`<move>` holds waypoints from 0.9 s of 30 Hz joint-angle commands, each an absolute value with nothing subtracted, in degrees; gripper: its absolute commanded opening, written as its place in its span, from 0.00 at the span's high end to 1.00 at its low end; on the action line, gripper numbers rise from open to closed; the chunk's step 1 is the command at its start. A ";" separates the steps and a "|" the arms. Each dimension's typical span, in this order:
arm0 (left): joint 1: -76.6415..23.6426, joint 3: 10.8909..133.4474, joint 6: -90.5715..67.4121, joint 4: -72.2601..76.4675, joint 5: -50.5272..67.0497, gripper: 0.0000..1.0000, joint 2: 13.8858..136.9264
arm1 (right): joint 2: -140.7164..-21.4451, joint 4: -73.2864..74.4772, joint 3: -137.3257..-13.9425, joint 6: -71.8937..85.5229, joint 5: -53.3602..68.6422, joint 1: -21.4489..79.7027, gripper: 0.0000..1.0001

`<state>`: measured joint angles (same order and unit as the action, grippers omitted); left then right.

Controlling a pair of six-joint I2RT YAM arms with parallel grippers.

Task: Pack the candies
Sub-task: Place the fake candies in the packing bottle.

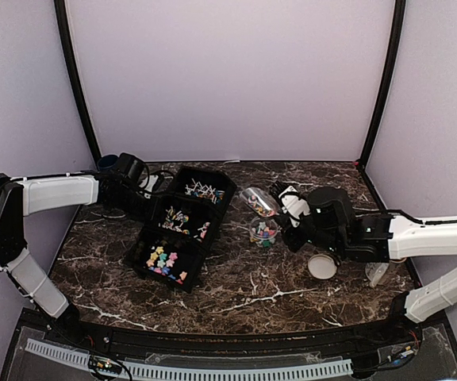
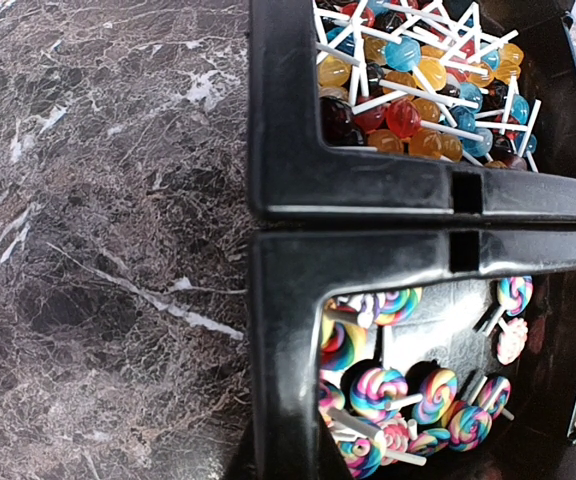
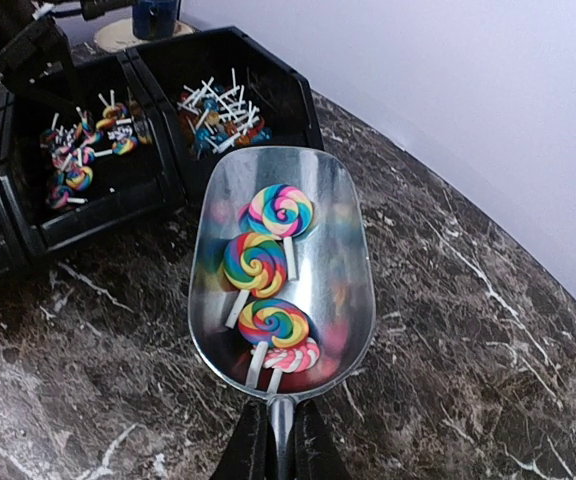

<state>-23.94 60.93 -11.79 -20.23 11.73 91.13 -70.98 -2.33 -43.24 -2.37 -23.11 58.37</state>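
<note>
Scoop (image 3: 283, 300) loaded with candies (image 3: 255, 262), beside the tray (image 3: 98, 218).
Your right gripper (image 3: 280, 445) is clamped on the scoop's handle; four swirl lollipops lie in its bowl, and more candies fill the tray's compartments. Your left gripper (image 1: 145, 184) sits at the tray's left side; you cannot tell whether it grips anything.

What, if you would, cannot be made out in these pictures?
- Left gripper: only fingertips in left wrist view; too dark from top.
- Right gripper: fingers on scoop cut by right wrist view's bottom edge.
</note>
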 commanded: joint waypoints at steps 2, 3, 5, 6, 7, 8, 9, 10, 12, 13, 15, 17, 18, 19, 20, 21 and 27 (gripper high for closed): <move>-23.96 64.17 -12.80 -16.28 15.47 1.00 88.04 | -68.45 5.81 -43.71 1.22 -26.63 57.11 1.00; -23.99 64.16 -12.75 -16.26 15.55 1.00 88.02 | -68.28 7.10 -44.08 1.64 -27.09 56.88 1.00; -23.97 64.23 -12.82 -16.34 15.77 1.00 88.22 | -68.00 9.93 -44.87 2.21 -27.46 56.49 1.00; -23.95 64.25 -12.86 -16.41 15.81 1.00 88.24 | -67.96 11.36 -45.29 2.42 -27.35 56.31 1.00; -23.94 64.25 -12.92 -16.43 15.90 1.00 88.27 | -67.88 12.67 -45.76 2.47 -27.40 56.19 1.00; -23.97 64.27 -12.91 -16.44 15.97 1.00 88.37 | -67.85 13.99 -46.16 2.49 -27.36 56.09 1.00; -23.91 64.32 -12.91 -16.44 16.04 1.00 88.41 | -67.87 15.25 -46.62 2.59 -27.35 56.00 1.00; -23.94 64.32 -12.90 -16.44 16.08 1.00 88.49 | -67.98 16.32 -47.07 2.65 -27.23 55.92 1.00; -23.96 64.34 -12.87 -16.44 16.17 1.00 88.57 | -68.38 18.67 -48.08 2.69 -26.76 55.77 1.00; -23.93 64.34 -12.86 -16.50 16.26 1.00 88.66 | -68.64 19.66 -48.58 2.80 -26.53 55.72 1.00; -23.98 64.42 -12.86 -16.54 16.34 1.00 88.74 | -69.50 21.43 -49.52 2.90 -26.09 55.72 1.00; -23.97 64.42 -12.83 -16.52 16.43 1.00 88.83 | -70.29 23.15 -50.64 3.06 -25.81 55.72 1.00; -23.99 64.42 -12.88 -16.61 16.48 1.00 88.84 | -70.79 24.00 -51.41 3.07 -25.59 55.72 1.00; -23.97 64.38 -12.87 -16.64 16.56 1.00 88.93 | -71.16 24.85 -52.05 3.08 -25.28 55.72 1.00; -23.93 64.50 -12.84 -16.66 16.65 1.00 88.94 | -71.65 26.00 -52.72 3.03 -25.09 55.71 1.00; -23.99 64.51 -12.84 -16.74 16.69 1.00 88.88 | -72.08 26.82 -53.42 2.99 -24.75 55.72 1.00; -23.97 64.49 -12.83 -16.70 16.79 1.00 88.80 | -74.64 30.94 -56.33 2.40 -24.21 55.66 1.00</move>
